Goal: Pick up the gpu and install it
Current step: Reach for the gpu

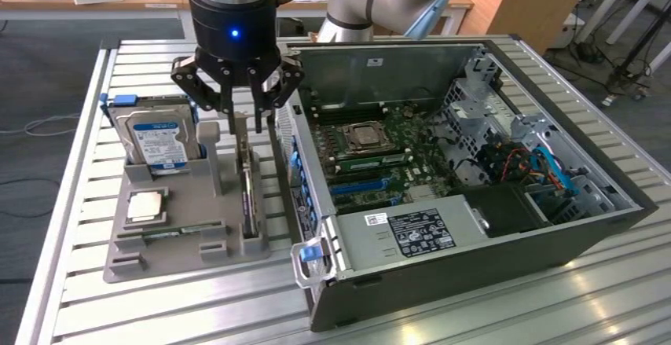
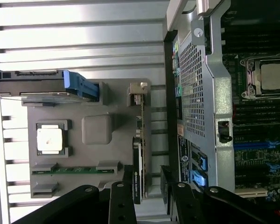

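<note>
Gpu point(image 1: 248, 196) stands edgewise in the holder point(image 1: 168, 255), left of centre: probably light, stiff, fragile; I'd pinch its top edge. My gripper point(image 1: 241, 113) hangs partly open above.

Left of centre in the frame, the gripper point(image 1: 242, 111) hangs with its fingers partly open, straight above the gpu point(image 1: 248, 196), which stands on edge in a slot of a grey holder point(image 1: 173, 257). From where I stand I cannot tell whether the fingertips touch the card. The holder also carries a hard drive point(image 1: 157, 142) upright at its far end, a square processor chip point(image 1: 144, 207) lying flat, and a memory stick point(image 1: 173, 233) nearer the bottom of the frame. Across the right half, an open computer case point(image 1: 472, 274) shows its motherboard point(image 1: 388, 164). Everything rests on a slatted metal table point(image 1: 157, 313).
</note>
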Robot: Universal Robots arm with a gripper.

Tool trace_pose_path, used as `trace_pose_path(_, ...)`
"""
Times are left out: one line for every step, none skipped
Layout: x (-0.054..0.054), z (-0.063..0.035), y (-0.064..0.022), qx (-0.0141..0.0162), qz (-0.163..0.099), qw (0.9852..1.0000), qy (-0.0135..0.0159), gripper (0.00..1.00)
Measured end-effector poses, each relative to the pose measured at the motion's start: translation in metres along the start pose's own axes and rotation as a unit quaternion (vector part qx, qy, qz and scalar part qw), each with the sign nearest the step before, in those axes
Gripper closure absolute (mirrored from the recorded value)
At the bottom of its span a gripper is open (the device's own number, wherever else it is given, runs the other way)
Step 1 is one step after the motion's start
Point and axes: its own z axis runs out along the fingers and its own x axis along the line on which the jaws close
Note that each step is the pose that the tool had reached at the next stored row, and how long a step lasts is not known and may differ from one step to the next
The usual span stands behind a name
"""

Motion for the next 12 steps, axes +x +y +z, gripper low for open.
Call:
trace_pose_path(0.0003, -0.0001, -0.0002, 0.0001, 0.000, 1.0000, 0.0000, 0.63)
trace_pose_path(0.0006, 0.0000, -0.0004, 0.0000, 0.000, 1.0000, 0.0000, 0.63)
trace_pose_path(0.0010, 0.0000, -0.0006, -0.0001, 0.000, 1.0000, 0.0000, 0.63)
trace_pose_path(0.0012, -0.0001, -0.0009, -0.0001, -0.001, 1.0000, 0.0000, 0.63)
trace_pose_path(0.0013, 0.0000, -0.0010, -0.0002, -0.001, 1.0000, 0.0000, 0.63)
trace_pose_path(0.0013, 0.0000, -0.0011, -0.0002, -0.002, 1.0000, 0.0001, 0.63)
trace_pose_path(0.0014, 0.0000, -0.0012, -0.0003, -0.003, 1.0000, 0.0001, 0.63)
trace_pose_path(0.0014, 0.0000, -0.0014, -0.0002, -0.004, 1.0000, 0.0002, 0.63)
trace_pose_path(0.0014, 0.0000, -0.0016, -0.0002, -0.005, 1.0000, 0.0002, 0.63)
trace_pose_path(0.0016, 0.0001, -0.0018, -0.0003, -0.006, 1.0000, 0.0003, 0.63)
trace_pose_path(0.0018, 0.0000, -0.0019, -0.0002, -0.006, 1.0000, 0.0003, 0.63)
trace_pose_path(0.0020, 0.0000, -0.0021, -0.0002, -0.007, 1.0000, 0.0003, 0.63)
